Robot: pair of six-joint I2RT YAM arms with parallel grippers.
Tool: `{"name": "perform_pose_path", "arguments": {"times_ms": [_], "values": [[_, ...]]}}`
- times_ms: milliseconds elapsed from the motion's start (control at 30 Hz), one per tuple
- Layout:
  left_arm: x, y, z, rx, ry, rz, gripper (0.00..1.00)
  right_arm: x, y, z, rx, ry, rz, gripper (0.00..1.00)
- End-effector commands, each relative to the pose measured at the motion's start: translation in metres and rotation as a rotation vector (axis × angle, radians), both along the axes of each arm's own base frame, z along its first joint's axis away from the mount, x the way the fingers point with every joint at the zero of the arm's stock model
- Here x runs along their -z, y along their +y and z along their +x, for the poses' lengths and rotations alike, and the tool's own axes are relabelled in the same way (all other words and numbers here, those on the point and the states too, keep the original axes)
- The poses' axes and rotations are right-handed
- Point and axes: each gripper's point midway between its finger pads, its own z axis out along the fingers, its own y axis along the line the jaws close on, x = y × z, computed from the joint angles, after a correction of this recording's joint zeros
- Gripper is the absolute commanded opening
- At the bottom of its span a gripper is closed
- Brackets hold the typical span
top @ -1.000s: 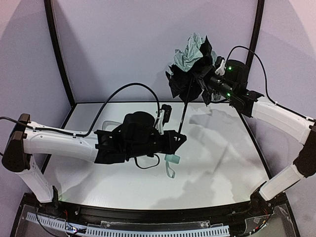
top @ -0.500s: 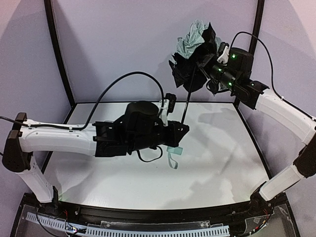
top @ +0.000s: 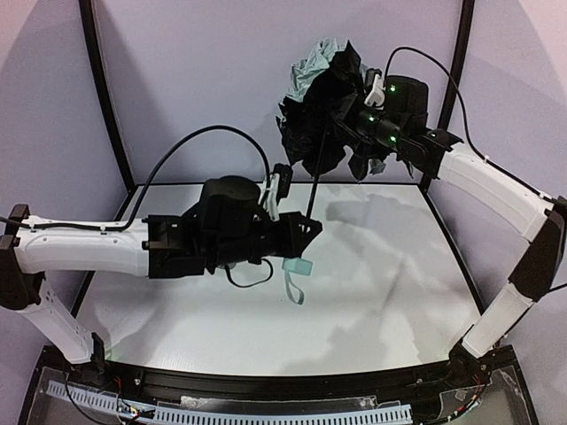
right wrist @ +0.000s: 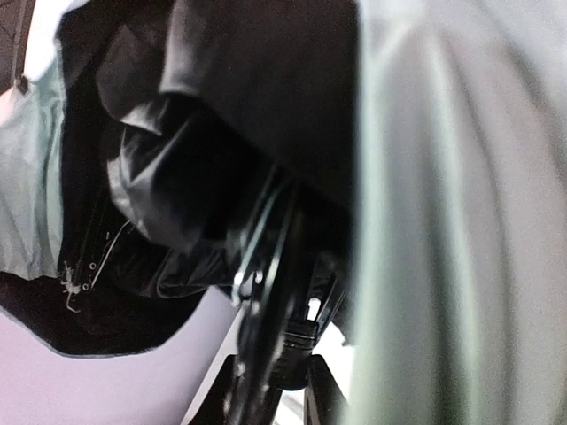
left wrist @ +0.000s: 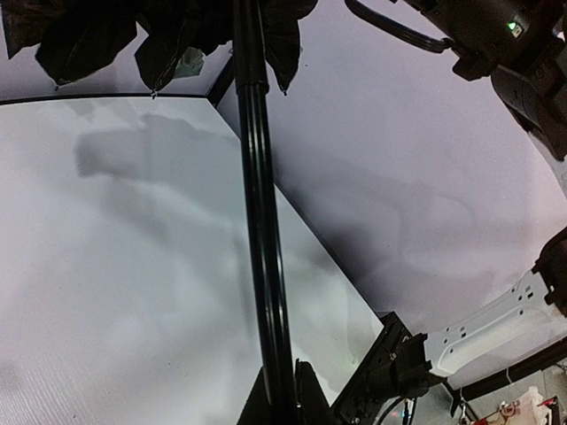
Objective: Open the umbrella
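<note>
Aloft, umbrella point(top: 321, 124) gripped by left fingers point(left wrist: 308, 394) and right fingers point(right wrist: 321, 394), white table point(top: 390, 283), lilac walls point(top: 204, 80)

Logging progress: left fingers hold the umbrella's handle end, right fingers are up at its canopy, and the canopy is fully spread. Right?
No. The top external view shows the canopy of the umbrella crumpled and bunched, not spread. The rest is right.

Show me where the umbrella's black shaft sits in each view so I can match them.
Top external: umbrella shaft is a thin slanted line, upper centre.
Left wrist: umbrella shaft is a thick bar running top to bottom, centre.
Right wrist: umbrella shaft is a blurred dark rod, low centre.
Shared landmark: black canopy lining.
</note>
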Motion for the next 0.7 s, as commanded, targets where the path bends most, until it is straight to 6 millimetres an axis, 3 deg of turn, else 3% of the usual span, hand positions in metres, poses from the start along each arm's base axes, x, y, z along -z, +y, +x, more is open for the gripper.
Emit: {"name": "perform_pose_path", "arguments": {"times_ms": [0,267,667], "values": [[-0.009,-0.032,-0.151,0.637,-0.06,0.085,0.01,-0.095,-0.183,0.049,0.837,-0.332,0.212,0.0],[-0.013,-0.047,-0.171,0.722,-0.036,0.187,0.01,-0.093,-0.188,0.05,0.88,-0.343,0.204,0.0],[-0.047,-0.044,-0.215,0.87,0.047,0.09,0.01,-0.126,-0.208,0.027,1.006,-0.425,0.105,0.0]]}}
